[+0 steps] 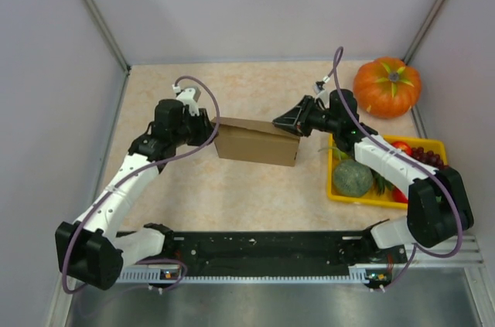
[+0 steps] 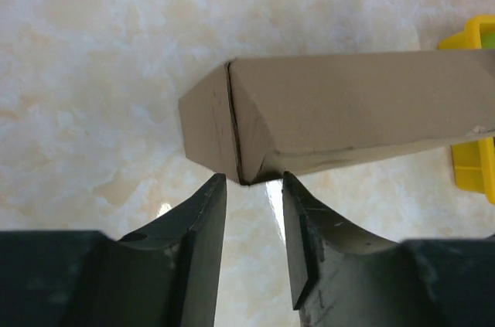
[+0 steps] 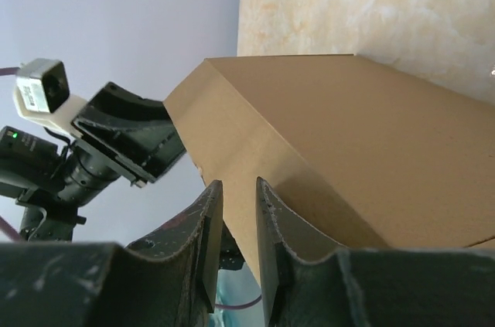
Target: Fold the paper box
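The paper box [image 1: 257,144], mostly folded but with its lid not yet fully shut, lies in the middle of the table between my two arms. My left gripper [image 1: 210,132] is at its left end. In the left wrist view the left gripper [image 2: 253,178] is open, and the low corner of the box [image 2: 340,110] sits just past the fingertips, outside the gap. My right gripper [image 1: 291,121] is at the box's top right corner. In the right wrist view the right gripper [image 3: 237,184] has its jaws drawn narrow, and an edge of the box [image 3: 325,134] runs between them.
An orange pumpkin [image 1: 387,87] sits at the back right. A yellow tray [image 1: 435,144] with a green squash [image 1: 353,178] and other produce stands close to the right of the box; its corner [image 2: 472,168] shows in the left wrist view. Grey walls enclose the table.
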You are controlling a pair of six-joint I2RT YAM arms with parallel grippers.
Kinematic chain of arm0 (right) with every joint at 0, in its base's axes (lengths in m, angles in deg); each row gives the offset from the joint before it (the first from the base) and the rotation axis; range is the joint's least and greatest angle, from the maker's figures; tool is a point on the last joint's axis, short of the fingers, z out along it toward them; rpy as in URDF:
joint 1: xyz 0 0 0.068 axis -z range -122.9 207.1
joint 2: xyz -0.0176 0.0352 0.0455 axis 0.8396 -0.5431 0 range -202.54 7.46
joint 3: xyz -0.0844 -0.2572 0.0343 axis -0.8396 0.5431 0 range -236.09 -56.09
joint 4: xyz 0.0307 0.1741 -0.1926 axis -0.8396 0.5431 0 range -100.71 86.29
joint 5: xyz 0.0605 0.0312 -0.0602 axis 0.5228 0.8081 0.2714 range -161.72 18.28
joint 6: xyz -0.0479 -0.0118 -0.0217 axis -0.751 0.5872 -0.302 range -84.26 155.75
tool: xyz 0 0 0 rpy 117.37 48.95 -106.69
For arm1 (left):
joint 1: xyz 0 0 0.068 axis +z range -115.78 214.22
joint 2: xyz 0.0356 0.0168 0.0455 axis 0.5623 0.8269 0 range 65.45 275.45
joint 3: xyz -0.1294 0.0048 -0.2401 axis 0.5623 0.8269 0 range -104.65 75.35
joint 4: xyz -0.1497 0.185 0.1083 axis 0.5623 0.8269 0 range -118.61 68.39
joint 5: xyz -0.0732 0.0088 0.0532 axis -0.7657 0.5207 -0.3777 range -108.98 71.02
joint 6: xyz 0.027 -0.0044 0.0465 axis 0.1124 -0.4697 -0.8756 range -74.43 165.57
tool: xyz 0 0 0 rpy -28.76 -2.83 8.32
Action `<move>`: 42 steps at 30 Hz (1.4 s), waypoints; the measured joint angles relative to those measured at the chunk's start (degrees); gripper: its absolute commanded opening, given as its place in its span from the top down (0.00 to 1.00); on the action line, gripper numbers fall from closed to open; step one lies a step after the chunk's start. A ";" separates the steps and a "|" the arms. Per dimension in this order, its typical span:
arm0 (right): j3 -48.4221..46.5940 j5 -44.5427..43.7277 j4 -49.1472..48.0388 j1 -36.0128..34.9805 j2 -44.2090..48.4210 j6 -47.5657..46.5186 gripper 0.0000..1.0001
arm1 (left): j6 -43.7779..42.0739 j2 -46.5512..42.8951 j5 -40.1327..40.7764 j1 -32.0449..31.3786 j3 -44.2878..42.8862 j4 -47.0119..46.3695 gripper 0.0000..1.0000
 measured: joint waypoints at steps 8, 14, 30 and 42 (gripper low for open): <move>0.11 0.28 0.04 0.33 0.02 -2.89 0.76 | 0.37 -9.99 -7.08 5.38 0.50 9.09 0.53; -1.68 0.35 3.89 0.33 0.02 -7.10 0.76 | 8.79 -8.17 -23.04 15.91 -3.30 3.23 0.91; -3.06 0.57 5.66 0.37 -0.66 -10.71 0.76 | 21.90 11.61 -39.69 13.90 4.39 -22.25 1.00; -8.46 3.52 11.06 0.81 1.53 -11.15 0.74 | 16.41 11.37 -38.91 13.90 2.21 -18.16 1.00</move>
